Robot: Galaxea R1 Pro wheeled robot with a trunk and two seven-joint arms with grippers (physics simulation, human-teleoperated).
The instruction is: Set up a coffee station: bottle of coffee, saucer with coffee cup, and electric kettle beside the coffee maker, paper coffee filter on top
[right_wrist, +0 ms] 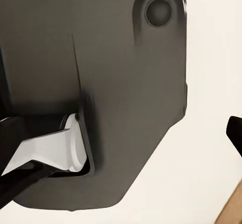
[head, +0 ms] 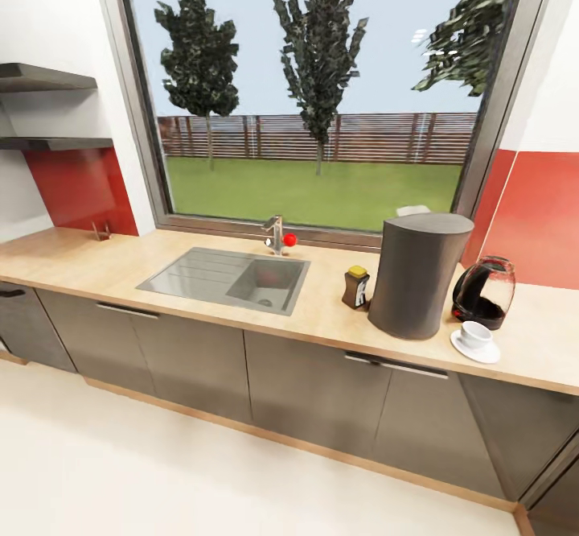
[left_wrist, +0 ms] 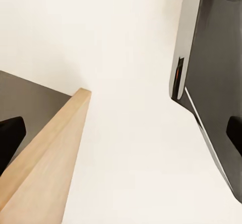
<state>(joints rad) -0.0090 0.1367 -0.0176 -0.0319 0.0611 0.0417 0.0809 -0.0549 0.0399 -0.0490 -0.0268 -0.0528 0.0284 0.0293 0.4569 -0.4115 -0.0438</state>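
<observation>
Head view: coffee bottle (head: 356, 287), kettle (head: 484, 292), cup (head: 476, 333) on saucer (head: 474, 348) flank the coffee maker (head: 418, 274); filter seemingly on top; jaws' state I cannot tell.

Left of the dark grey coffee maker (head: 418, 274) stands a brown, yellow-lidded bottle of coffee (head: 356, 287); right of it, a reddish black-handled electric kettle (head: 485, 292) and white coffee cup (head: 475, 333); tan wood-grain surface (head: 161, 311).

Head view high, facing kitchen countertop (head: 161, 266) from nearby, both wrist views looking down at floor (left_wrist: 131, 57)
</observation>
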